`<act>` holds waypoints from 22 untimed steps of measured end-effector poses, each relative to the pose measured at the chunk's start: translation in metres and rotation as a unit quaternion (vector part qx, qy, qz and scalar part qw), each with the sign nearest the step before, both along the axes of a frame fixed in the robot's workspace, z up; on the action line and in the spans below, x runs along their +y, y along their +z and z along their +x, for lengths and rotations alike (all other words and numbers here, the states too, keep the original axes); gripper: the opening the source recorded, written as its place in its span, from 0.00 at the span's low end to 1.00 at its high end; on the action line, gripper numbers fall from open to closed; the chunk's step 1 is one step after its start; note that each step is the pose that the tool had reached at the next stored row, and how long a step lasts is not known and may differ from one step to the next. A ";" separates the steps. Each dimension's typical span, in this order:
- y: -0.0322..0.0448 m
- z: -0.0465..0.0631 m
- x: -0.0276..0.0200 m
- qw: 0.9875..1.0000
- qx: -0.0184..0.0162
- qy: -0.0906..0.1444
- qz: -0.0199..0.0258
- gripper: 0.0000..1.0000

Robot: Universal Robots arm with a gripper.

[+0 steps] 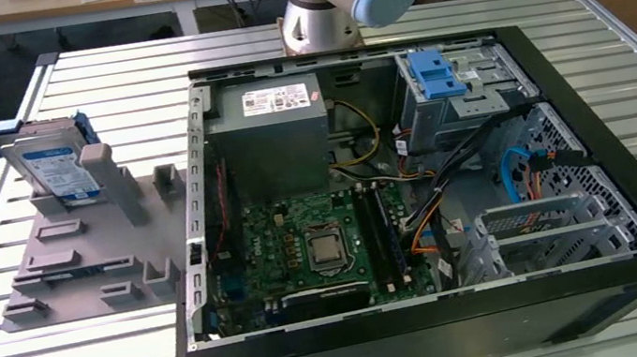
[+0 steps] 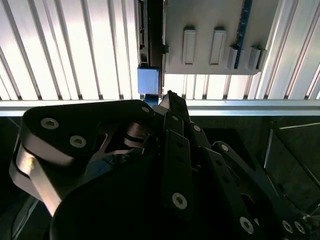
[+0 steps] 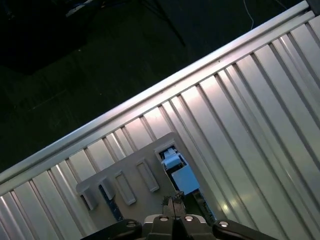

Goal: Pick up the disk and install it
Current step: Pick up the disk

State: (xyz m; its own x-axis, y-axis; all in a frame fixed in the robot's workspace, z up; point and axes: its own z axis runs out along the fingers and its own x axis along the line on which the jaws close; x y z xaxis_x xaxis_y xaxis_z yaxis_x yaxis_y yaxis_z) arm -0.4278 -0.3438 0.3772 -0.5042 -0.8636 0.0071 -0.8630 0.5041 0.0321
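Disk spotting from the wrist first. Nearest in the second wrist view is the gripper [image 2: 170, 97], its fingers pinched together to a point with nothing between them. Just past those tips sits the blue end of the disk [image 2: 148, 80], below the pincer and clear of it, no contact. Its thin top edge runs straight on away from the fingertips, so I judge its long line to be roughly in line with the pincer's reach, not across it. Further out is the grey fixture [image 2: 210, 50] that holds the drive standing on edge, and beyond that the slatted table [image 2: 75, 50].

The first wrist view agrees, with the tips closed and the blue end just ahead of them.

In the exterior view the disk stands upright at about ten o'clock from the open computer case [image 1: 443, 335], label showing. It is well apart from the blue-latched drive cage [image 1: 444, 84] at one o'clock inside the case — not yet picked up.
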 end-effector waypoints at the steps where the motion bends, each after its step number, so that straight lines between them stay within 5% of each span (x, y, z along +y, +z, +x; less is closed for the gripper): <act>1: 0.0000 0.000 0.0000 1.000 0.000 0.005 0.000 0.11; 12: -0.0001 0.000 0.0000 0.998 0.000 0.064 0.000 0.11; 22: -0.0003 0.000 0.0000 0.992 0.000 0.128 0.000 0.11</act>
State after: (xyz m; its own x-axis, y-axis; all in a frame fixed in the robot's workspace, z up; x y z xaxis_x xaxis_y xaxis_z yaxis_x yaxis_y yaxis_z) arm -0.4278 -0.3438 0.3769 -0.2680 -0.9634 0.0073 -0.9629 0.2681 0.0318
